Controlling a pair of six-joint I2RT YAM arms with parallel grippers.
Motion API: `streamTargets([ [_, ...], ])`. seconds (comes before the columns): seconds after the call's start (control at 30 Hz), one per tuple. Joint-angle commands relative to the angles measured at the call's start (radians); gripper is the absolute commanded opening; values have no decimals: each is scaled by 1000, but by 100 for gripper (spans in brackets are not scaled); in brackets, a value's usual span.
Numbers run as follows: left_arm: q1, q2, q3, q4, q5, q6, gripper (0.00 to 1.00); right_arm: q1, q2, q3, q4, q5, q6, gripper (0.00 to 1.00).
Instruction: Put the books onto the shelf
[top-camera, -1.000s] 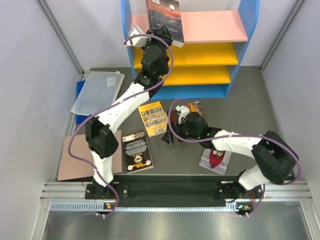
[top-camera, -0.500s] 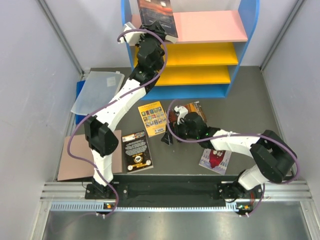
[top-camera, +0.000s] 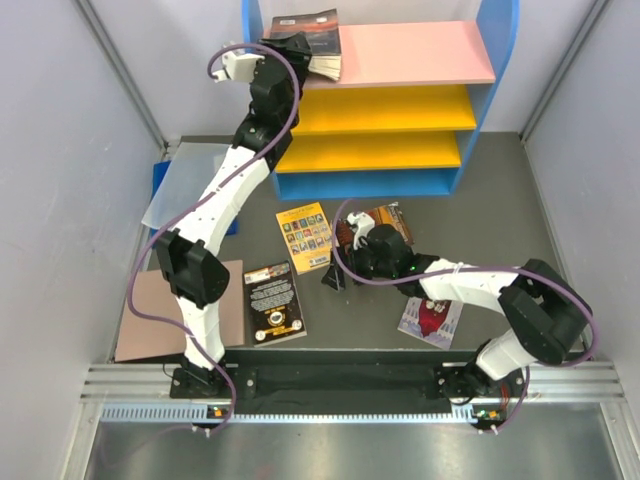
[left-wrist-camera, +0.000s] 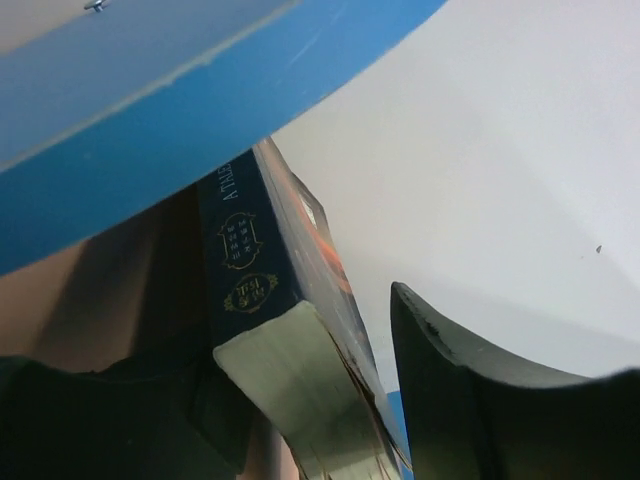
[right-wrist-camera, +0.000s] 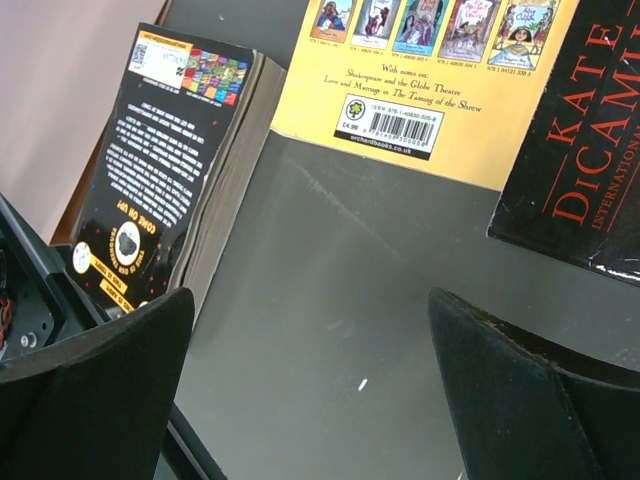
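On shelf (top-camera: 420, 52) top board, blue-spined book (top-camera: 312, 25) laid flat; left jaws parted to release, right jaws spread, empty.

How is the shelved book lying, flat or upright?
Flat, or nearly: the book shows its cover from above on the pink board.

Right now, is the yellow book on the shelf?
No, the yellow book lies flat on the table, in front of the shelf.
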Motion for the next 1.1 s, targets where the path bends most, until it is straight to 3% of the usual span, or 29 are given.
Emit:
streamTargets([
  [0.0, 9, -45, 133, -6, 55, -27, 59, 24, 17, 58, 5, -7, -21, 100],
  [0.23, -2, -68, 142, -32, 79, 0, 74, 24, 25, 69, 2, -7, -24, 100],
  [0.27, -9, -74, 141, -40, 75, 32, 85, 24, 25, 69, 2, -7, -26, 100],
  [0.33, -20, -88, 122, -58, 39, 46, 91, 24, 25, 69, 2, -7, -26, 100],
  [0.37, -22, -103, 110, -65, 26, 43, 99, 25, 28, 69, 0, -7, -24, 100],
  [0.53, -22, -150, 30, -160, -27, 11, 99, 28, 27, 72, -3, -5, -27, 99],
  [0.73, -22, -246, -116, -160, -67, -3, 99, 28, 31, 77, -8, -5, -29, 100],
  [1.07, -20, -258, -76, -189, -67, 120, 99, 31, 36, 86, -15, -4, -29, 100],
])
